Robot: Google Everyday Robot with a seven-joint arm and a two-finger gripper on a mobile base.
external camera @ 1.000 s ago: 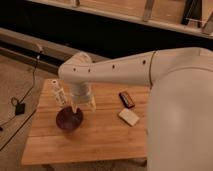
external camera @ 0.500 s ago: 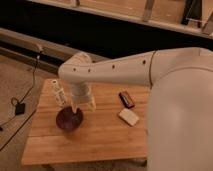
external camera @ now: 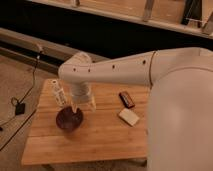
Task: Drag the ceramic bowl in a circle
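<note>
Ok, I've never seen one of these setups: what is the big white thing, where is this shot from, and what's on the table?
The big white shape is the arm of a mobile robot. There is only one camera view, and it looks down past the arm's bulky near part onto a wooden table. At its end the arm bends down to a two-finger claw. The claw sits at the rim of a small dark ceramic bowl. Whether it actually grips the bowl cannot be told. Just behind the bowl, toward the picture's left, stands a small white bottle. Further to the right lie a dark bar and a flat pale block, both apart from the bowl.
</note>
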